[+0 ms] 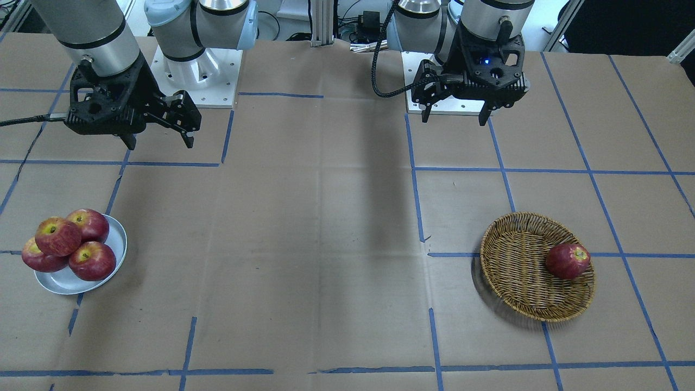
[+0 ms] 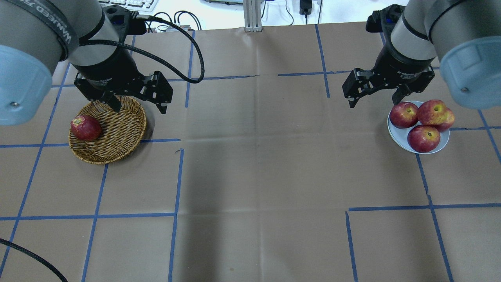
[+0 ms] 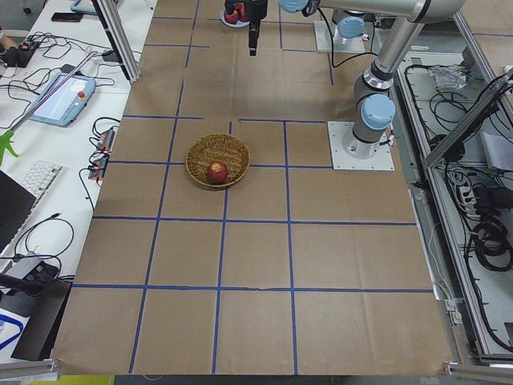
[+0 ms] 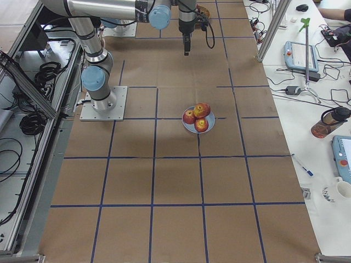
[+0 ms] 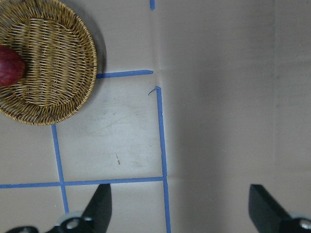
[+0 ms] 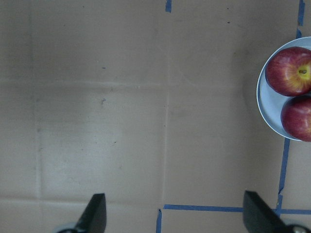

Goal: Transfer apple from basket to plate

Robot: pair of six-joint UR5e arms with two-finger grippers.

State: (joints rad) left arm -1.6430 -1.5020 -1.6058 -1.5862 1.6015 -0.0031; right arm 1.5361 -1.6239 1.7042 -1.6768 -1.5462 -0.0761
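The apple point(image 1: 57, 236), lighter red with a broad yellow stem patch, rests on top of three darker apples on the grey-white plate point(image 1: 65, 282) on my right side; it also shows in the overhead view point(image 2: 431, 111). The wicker basket point(image 2: 121, 125) on my left side holds one darker red apple point(image 2: 85, 127). My left gripper point(image 2: 139, 106) is open and empty, raised well to the side of the basket, toward the table's middle. My right gripper point(image 2: 373, 102) is open and empty, raised just left of the plate point(image 2: 397, 135) in the overhead view.
Brown paper with blue tape lines covers the table. The arm bases point(image 1: 195, 76) stand at the robot's edge. Bare paper lies between basket and plate. Keyboards, cables and a tablet lie on side desks beyond the table ends.
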